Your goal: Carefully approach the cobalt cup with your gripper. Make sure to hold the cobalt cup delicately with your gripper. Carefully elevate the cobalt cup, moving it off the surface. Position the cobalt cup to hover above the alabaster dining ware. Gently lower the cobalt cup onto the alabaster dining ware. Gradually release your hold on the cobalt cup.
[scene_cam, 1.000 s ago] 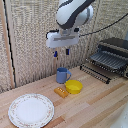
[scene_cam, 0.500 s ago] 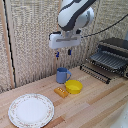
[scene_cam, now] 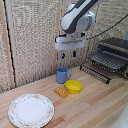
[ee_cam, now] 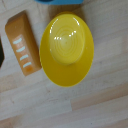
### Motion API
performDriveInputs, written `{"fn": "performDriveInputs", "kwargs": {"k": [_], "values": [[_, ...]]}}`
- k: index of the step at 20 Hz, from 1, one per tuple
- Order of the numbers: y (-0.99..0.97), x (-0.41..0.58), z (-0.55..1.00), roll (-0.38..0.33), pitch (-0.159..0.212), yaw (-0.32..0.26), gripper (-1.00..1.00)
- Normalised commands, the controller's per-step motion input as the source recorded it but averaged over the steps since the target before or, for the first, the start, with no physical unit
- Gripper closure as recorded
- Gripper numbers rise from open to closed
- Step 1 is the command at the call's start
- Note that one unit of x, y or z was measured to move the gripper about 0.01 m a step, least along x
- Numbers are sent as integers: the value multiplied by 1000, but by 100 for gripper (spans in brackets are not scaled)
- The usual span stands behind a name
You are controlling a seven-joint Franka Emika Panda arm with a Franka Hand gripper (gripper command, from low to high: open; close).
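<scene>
Gripper [scene_cam: 68, 54] above the yellow bowl, approach step, nothing held

Jaws hang in the air over the yellow bowl, apart from it; they stand wide open, tips small and out of wrist view. Mug sits upright on the worktop [scene_cam: 95, 107], just beside the yellow bowl [scene_cam: 74, 86], well apart from the white plate [scene_cam: 31, 110] toward exterior view's left. To do it well: centre over the mug, descend slowly, straddle the wall, avoid the bowl. Count: one mug, one plate, one bowl, one orange block [scene_cam: 61, 92], one dark rack [scene_cam: 107, 60]
</scene>
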Motion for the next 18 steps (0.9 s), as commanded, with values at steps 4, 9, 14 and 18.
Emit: {"fn": "performDriveInputs", "kwargs": {"k": [4, 9, 14, 18], "values": [[-6, 504, -151, 0, 36, -83, -100], [-131, 509, -194, -1, 60, -32, -100], [-317, 213, -253, -24, 106, 15, -100], [-223, 11, -216, -44, 101, 16, -100]]}}
